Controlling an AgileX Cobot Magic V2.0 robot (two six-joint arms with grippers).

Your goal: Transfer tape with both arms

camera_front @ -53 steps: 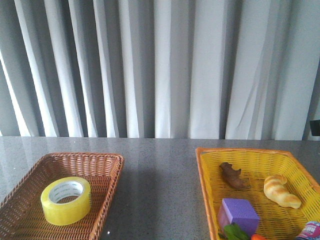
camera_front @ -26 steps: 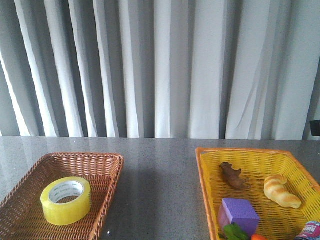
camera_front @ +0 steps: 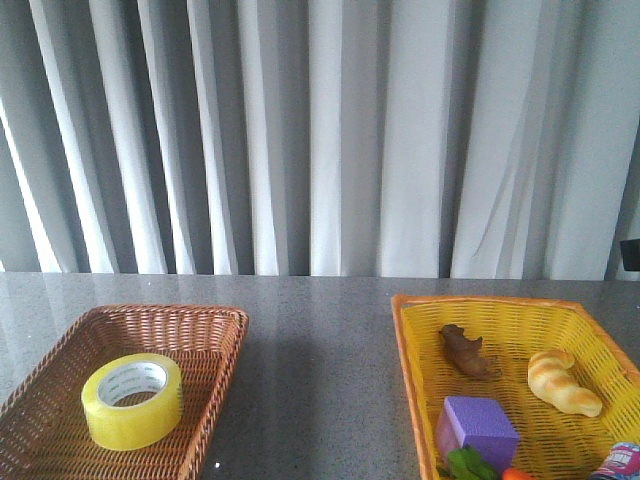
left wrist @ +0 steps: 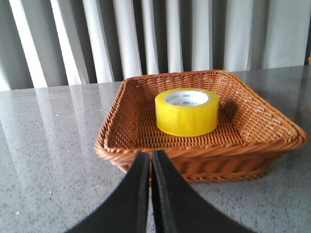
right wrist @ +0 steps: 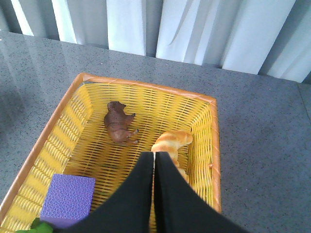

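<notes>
On the near left of the grey desk point(camera_front: 320, 380) we see the tape point(camera_front: 132, 400) lying flat, core up, inside a brown wicker basket point(camera_front: 215, 375), toward that basket's near side. On the near right, a yellow basket point(camera_front: 415, 370) holds a purple cube point(camera_front: 478, 425) at its near end, with something green point(camera_front: 468, 465) just in front of it and a printed item point(camera_front: 620, 462) cut off at the right corner. Farther in, we find a croissant point(camera_front: 563, 382) on the right and a small brown animal figure point(camera_front: 467, 352) to its left, the two apart. From the left wrist, we see the left hand point(left wrist: 150, 162) with its fingers pressed together, holding nothing, just short of the brown basket's near rim, the tape beyond it. From the right wrist, we see the right hand point(right wrist: 154, 162) likewise pressed together and empty, held high and back from the yellow basket, pointing toward the croissant. Pale pleated curtains point(camera_front: 320, 140) hang behind the desk's far edge.
</notes>
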